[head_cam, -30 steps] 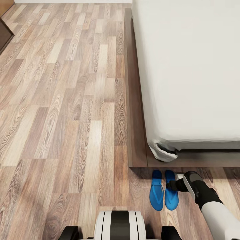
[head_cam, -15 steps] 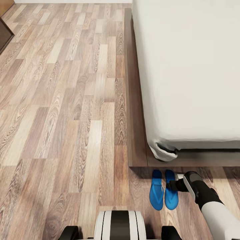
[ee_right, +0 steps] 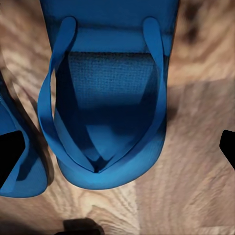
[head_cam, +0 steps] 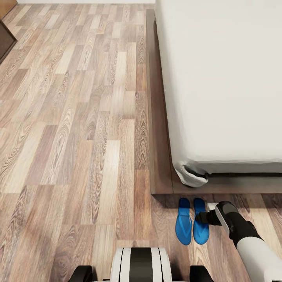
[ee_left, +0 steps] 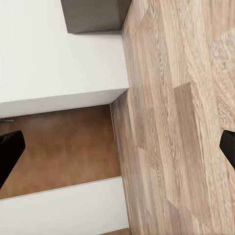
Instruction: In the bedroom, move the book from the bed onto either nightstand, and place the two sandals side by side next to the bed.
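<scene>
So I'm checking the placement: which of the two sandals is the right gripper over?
The sandal farther from the robot's centre, on its right. The right gripper hovers above it, while the other sandal lies clear alongside.

The right arm (head_cam: pixel 250 244) reaches low, its hand (ee_right: pixel 117 147) spread wide (2 fingertips well apart).
</scene>
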Robot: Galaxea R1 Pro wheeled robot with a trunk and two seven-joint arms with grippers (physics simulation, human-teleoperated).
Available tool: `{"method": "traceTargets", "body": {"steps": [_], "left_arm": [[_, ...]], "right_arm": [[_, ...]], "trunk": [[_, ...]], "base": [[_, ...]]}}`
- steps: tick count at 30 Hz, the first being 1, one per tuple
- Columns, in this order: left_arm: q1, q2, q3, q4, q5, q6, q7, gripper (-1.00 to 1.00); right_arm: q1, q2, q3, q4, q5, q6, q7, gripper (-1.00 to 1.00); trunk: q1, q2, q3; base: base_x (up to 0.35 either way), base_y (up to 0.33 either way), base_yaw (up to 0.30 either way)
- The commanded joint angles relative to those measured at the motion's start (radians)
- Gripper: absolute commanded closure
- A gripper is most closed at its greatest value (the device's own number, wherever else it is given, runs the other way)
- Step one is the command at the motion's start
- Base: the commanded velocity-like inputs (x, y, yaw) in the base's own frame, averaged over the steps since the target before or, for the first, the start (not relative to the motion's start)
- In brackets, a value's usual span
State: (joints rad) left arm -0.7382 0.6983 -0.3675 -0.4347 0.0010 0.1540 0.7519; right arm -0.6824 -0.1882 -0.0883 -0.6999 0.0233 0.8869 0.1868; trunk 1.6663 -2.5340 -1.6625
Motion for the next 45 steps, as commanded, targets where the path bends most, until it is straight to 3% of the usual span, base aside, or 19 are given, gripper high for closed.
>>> {"method": "traceTargets", "body": {"steps": [1, 36, 45], "left_arm": [[-0.001, 0.001, -0.008, -0.001, 0.000, 0.010, 0.006, -1.00], [0.000, 0.001, -0.008, -0.001, -0.001, 0.010, 0.006, -1.00], [0.000, 0.001, -0.008, -0.001, -0.001, 0.010, 0.006, -1.00]], "right_arm": [[0.000, 0.000, -0.002, -0.001, 0.003, 0.004, 0.004, -1.00], [0.000, 0.003, -0.002, -0.001, -0.002, -0.008, 0.005, -1.00], [0.000, 0.003, -0.003, -0.001, -0.002, -0.009, 0.005, -1.00]], "trunk": [[0.000, 0.000, -0.001], [0.000, 0.000, -0.001], [-0.003, 0.001, 0.026]], "base": [[-0.008, 0.000, 0.000], [-0.001, 0.000, 0.000], [0.000, 0.000, 0.000]]}}
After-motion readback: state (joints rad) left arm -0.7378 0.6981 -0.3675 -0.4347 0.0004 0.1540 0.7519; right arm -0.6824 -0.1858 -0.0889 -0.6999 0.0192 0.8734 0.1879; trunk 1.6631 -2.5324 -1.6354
